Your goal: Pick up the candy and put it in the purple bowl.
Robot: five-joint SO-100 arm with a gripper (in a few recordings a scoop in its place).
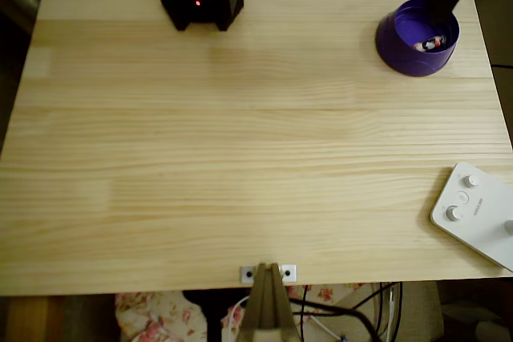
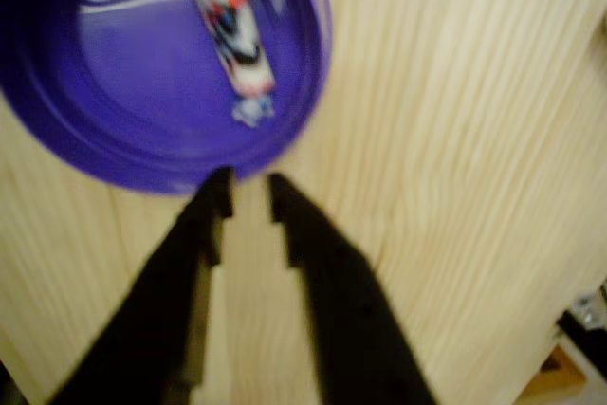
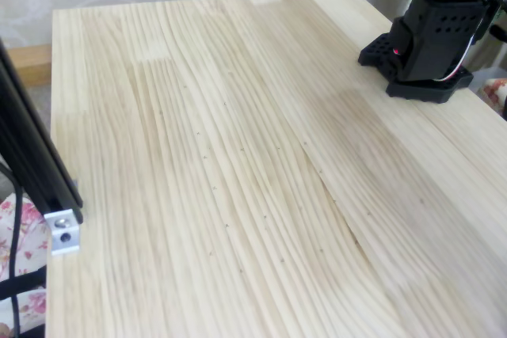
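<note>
My jaws [image 2: 248, 198] stand slightly apart with nothing between them, their tips just outside the near rim of the purple bowl [image 2: 57, 130] in the wrist view. The candy [image 2: 230, 30] lies inside the bowl, on its lighter purple floor, lengthwise toward the far wall with one twisted end pointing back at me. The overhead view agrees: the candy [image 1: 433, 42] sits within the purple bowl [image 1: 401, 52], which stands at the far right corner of the counter [image 1: 240, 158].

So I judge the drop done, and the step in hand is getting clear. To do it well I should lift straight up before swinging away, keeping my tips off the rim so I do not nudge or tip the bowl, which stands close to the counter's edge. I should leave the jaws as they are; closing them near the rim could catch it.

Much is hard to read. The wrist view is blurred, so I cannot tell whether my tips touch the bowl's outer wall or hang just above the wood. In the overhead view my arm crosses the bowl's far rim and hides part of the inside. The fixed view cuts off the bowl's corner and gives my base [image 3: 428, 37]. A white device with knobs [image 1: 477, 214] runs off the overhead frame's right edge.
</note>
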